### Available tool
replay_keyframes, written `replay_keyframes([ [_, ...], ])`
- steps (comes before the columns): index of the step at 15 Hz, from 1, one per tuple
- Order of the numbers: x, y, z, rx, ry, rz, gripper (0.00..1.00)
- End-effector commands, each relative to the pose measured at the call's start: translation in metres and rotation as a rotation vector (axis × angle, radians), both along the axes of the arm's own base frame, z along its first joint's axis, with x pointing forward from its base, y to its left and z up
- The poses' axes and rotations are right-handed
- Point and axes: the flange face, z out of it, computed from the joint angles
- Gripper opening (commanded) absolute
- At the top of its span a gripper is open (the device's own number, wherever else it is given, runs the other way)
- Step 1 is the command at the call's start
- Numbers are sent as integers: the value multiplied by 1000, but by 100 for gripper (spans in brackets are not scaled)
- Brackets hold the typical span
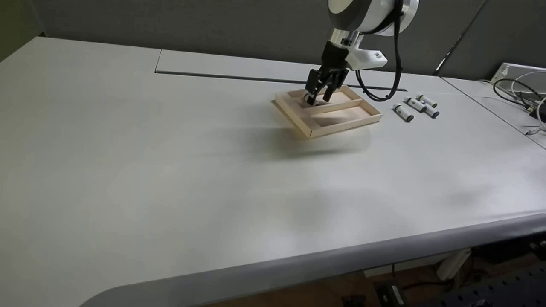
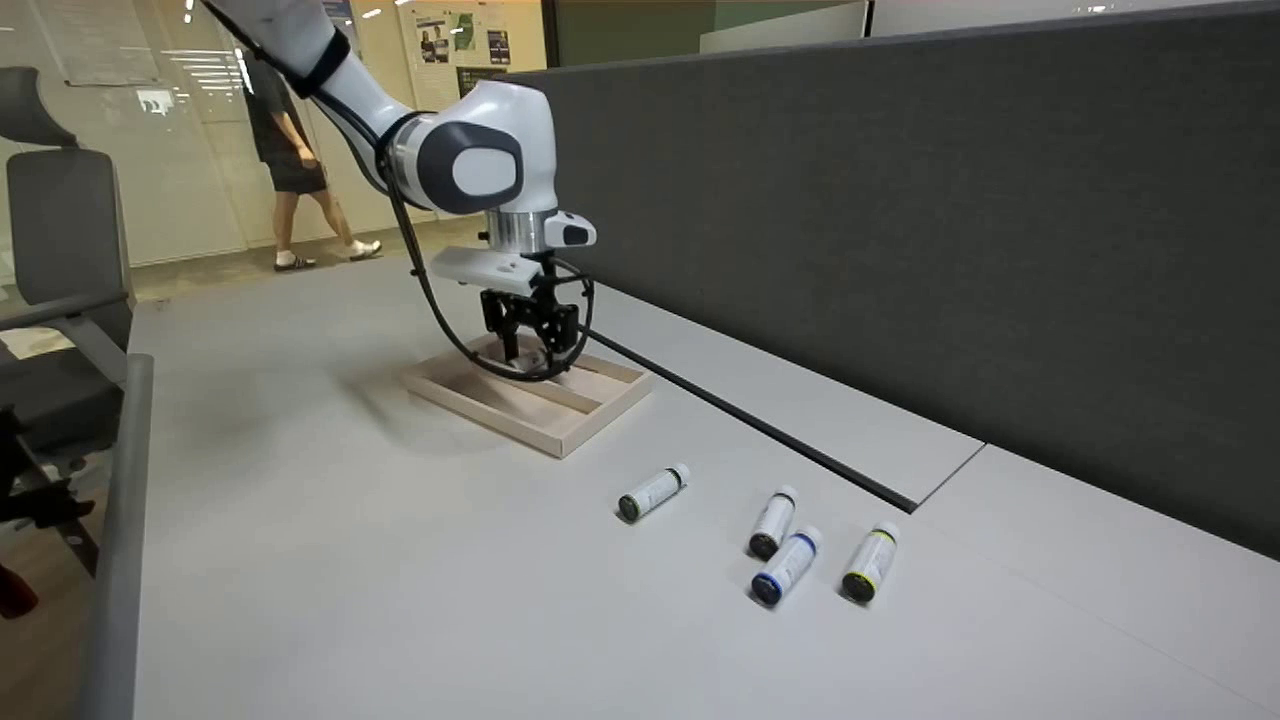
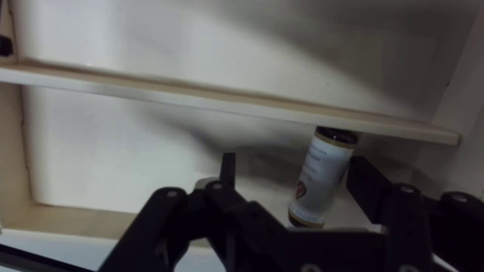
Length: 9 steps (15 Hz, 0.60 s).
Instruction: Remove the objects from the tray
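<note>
The shallow light-wood tray [image 1: 341,129] lies on the table, split in two by a thin divider [image 3: 227,99]. Of the objects, one small white-labelled vial [image 3: 321,177] with dark ends, gold bands and a reddish mark is in the compartment nearer the dark panel, one end against the divider. My gripper [image 3: 293,170] reaches down into that compartment, open, with the vial between its fingers. The right finger [image 3: 365,185] is right beside the vial, perhaps touching; a wide gap separates the left finger [image 3: 228,168] from it. The other compartment shows bare in the wrist view.
Several similar vials [image 2: 655,492] lie on the table [image 1: 170,192] beside the tray. A dark grey panel [image 2: 900,250] stands along the table's back. From the arm a black cable [image 1: 397,64] loops down close to the tray. More cables [image 1: 518,91] lie at the table's far end.
</note>
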Motion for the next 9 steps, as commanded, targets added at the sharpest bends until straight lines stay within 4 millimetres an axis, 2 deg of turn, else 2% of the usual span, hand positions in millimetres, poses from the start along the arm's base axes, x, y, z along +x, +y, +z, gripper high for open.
replay_keyframes([
  [1,12,-2,-2,-5,10,-12,45],
  [3,14,-4,-3,-7,14,-16,33],
  [7,17,-11,8,-3,9,-32,5],
  [9,17,-17,20,7,2,-42,7],
])
